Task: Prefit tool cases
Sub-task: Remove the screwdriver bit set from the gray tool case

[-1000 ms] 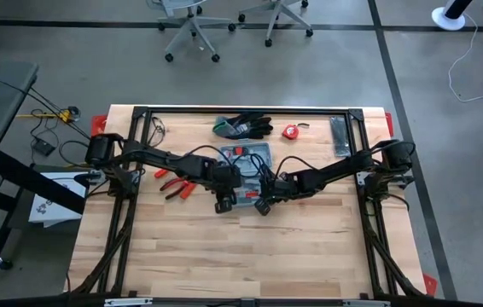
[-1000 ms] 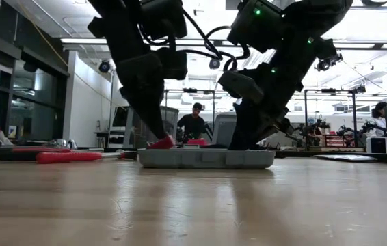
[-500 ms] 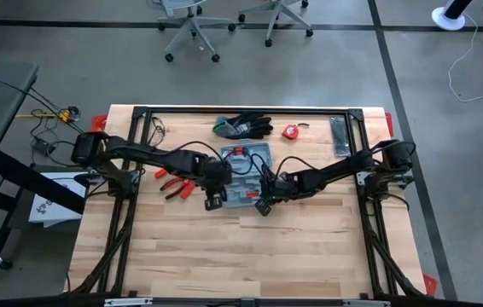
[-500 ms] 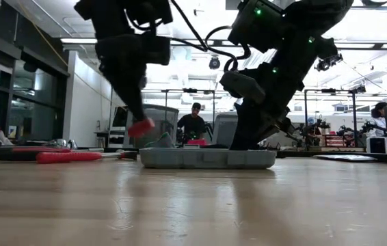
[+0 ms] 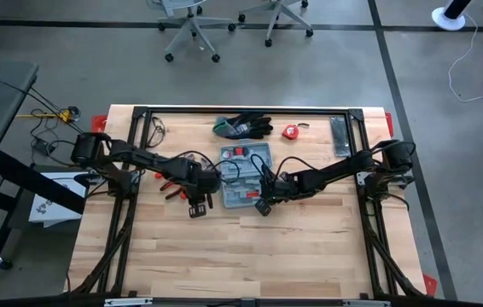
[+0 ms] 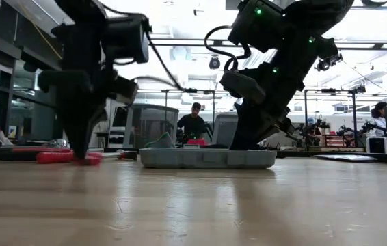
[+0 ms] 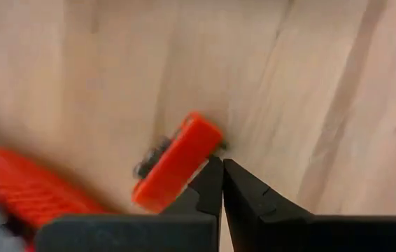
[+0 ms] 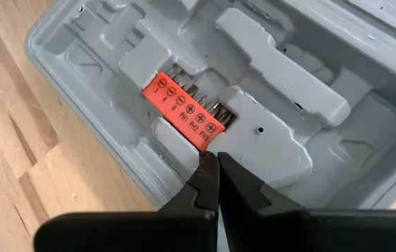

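Your grey-blue tool case (image 5: 247,163) lies open near the middle of the wooden table (image 5: 241,256), in front of the black gloves (image 5: 243,126). Your right gripper (image 8: 217,162) is over the case's near edge, fingers pressed together and holding nothing; its tips sit just beside the red bit holder (image 8: 184,110) seated in a moulded recess. Your left gripper (image 7: 222,168) is to the left of the case, down at the table, fingers closed on a small red block. The small red block (image 7: 178,162) is held in the fingertips just above the wood, beside the red-handled pliers (image 5: 173,185).
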### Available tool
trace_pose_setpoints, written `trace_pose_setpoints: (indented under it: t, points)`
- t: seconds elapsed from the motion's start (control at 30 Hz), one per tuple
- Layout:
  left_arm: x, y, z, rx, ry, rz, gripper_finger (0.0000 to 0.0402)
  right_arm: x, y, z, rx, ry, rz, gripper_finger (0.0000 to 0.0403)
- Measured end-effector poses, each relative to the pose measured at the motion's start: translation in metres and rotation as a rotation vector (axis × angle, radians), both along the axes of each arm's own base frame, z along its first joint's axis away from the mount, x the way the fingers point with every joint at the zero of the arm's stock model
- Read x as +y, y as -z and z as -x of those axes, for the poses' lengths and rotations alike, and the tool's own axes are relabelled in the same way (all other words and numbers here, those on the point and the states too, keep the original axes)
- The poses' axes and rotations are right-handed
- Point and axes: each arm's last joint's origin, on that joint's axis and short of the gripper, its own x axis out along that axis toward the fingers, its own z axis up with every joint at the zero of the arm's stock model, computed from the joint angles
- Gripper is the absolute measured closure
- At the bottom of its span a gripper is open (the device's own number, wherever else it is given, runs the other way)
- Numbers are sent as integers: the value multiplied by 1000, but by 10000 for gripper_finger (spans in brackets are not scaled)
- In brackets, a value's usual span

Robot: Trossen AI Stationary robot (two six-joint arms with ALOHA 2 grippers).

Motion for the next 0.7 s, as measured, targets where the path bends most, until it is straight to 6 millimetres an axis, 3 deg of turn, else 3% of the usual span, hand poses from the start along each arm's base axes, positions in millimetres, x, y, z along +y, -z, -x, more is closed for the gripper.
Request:
trace_pose_setpoints:
  t: [0.33, 0.7]
  points:
    - [-5, -7, 0, -60, -17, 50, 355, 0, 0, 0, 0, 3, -1, 403]
    - [2, -37, 7, -209, -118, -155, 355, 0, 0, 0, -2, 3, -1, 403]
